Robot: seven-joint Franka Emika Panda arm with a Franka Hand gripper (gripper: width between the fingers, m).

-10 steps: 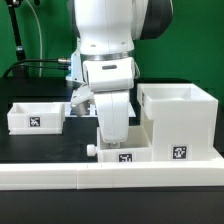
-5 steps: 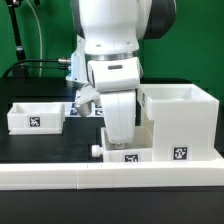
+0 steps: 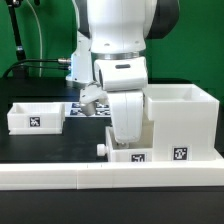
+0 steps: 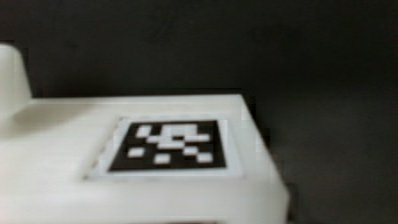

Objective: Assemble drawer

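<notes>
My gripper (image 3: 128, 142) reaches down into a small white knobbed tray (image 3: 118, 155) that sits on the table against the front rail. The tray's knob (image 3: 101, 148) points to the exterior view's left, and its right end meets the tall white casing (image 3: 185, 115). My fingers are hidden behind the tray wall and appear closed on it. A second tray (image 3: 35, 117) with a tag stands at the exterior view's left. The wrist view shows a white drawer part face with a black-and-white tag (image 4: 173, 147); no fingertips show there.
A low white rail (image 3: 70, 178) runs along the table's front edge. The marker board (image 3: 82, 110) lies behind my arm, mostly hidden. A black cable (image 3: 40, 65) and a green backdrop are at the back left.
My gripper and the knobbed tray have slid together to the exterior view's right, bringing the tray closer against the casing. The left tray and the casing have not moved.
</notes>
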